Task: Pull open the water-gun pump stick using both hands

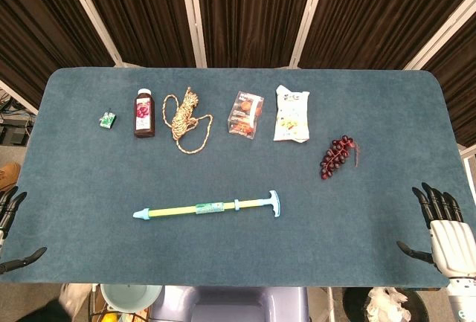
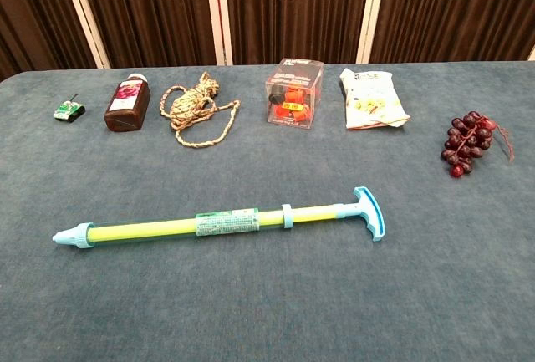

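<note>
While both hands sit at the near table corners, nothing is gripped.

Head view, pump stick: water-gun pump stick (image 1: 207, 207) lies flat near centre, slim yellow plastic tube, pale blue nozzle at left, blue T-handle at right, printed label band mid-barrel.
Head view, left hand: left hand (image 1: 10, 221) at near-left edge, dark fingers spread, holding nothing, well apart from the stick.
Head view, right hand: right hand (image 1: 440, 229) at near-right corner, white palm, black fingers fanned wide, holding nothing.
Head view, surface: table (image 1: 89, 181) covered in napped teal cloth.
Chest view, far row, left to right: small green toy (image 2: 68, 110); dark bottle (image 2: 128, 103) lying flat; coiled tan rope (image 2: 195, 109); clear plastic box (image 2: 293, 94) with orange contents; crinkled white snack bag (image 2: 371, 99); glossy dark-red grape bunch (image 2: 471, 142).
Chest view, hands: neither shows.
</note>
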{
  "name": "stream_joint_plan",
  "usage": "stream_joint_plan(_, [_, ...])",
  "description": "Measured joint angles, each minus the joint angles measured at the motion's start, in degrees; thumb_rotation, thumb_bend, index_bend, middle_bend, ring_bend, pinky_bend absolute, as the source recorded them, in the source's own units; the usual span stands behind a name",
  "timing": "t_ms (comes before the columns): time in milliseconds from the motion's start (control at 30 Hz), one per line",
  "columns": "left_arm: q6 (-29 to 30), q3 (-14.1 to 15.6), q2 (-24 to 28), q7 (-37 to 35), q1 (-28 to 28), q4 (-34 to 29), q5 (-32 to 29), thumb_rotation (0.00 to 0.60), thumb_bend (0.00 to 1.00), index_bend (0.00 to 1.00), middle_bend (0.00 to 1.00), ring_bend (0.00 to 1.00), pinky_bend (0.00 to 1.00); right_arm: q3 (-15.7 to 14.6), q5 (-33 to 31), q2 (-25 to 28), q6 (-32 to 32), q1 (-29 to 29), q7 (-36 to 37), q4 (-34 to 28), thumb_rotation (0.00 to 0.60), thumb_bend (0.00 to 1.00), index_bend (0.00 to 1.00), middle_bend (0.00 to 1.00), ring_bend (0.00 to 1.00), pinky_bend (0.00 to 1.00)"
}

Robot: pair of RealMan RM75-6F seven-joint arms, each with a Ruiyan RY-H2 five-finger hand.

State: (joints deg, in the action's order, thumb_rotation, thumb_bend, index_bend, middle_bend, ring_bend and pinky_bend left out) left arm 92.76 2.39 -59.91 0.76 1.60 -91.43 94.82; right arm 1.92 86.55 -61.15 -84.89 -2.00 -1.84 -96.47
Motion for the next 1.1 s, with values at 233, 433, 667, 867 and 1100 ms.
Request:
stream_joint_plan(233, [-0.04,0.03,0.01,0.03,0.02,-0.05,-0.03,0.600,0.00,0.00,0.00,0.00,0.00,-0.03,-0.14,0.08,0.17,-0.01,0.02,-0.11,0.600,0.08,0.06,0.00,0.00,0.00])
stream_joint_plan(433, [-0.22,0.12,0.03,0.15,-0.02,-0.03,0.02,0.600,0.00,0.00,0.00,0.00,0.00,-0.06,-0.26,0.17,0.36,-0.02,0.01,-0.33,0.600,0.08,0.06,0.00,0.00,0.00])
stream_joint_plan(667, [-1.14,0.24,0.04,0.28,-0.34,-0.20,-0.14,0.600,0.00,0.00,0.00,0.00,0.00,0.01,-0.99,0.02,1.02,-0.19,-0.45,-0.38,0.600,0.08,0.07,0.00,0.00,0.00])
stream_joint_plan(867, [-1.40,0.34,0.06,0.96,-0.47,-0.57,-0.04,0.600,0.00,0.02,0.00,0.00,0.00,0.13,-1.61,0.03,1.60,-0.37,-0.53,-0.33,0.600,0.09,0.07,0.00,0.00,0.00])
stream_joint_plan(1100, [-2.53,0.34,0.08,0.94,-0.92,-1.32,-0.42,0.600,0.07,0.23,0.00,0.00,0.01,-0.06,-1.17,0.19,1.37,-0.26,-0.61,-0.70,0.600,0.09,0.07,0.00,0.00,0.00])
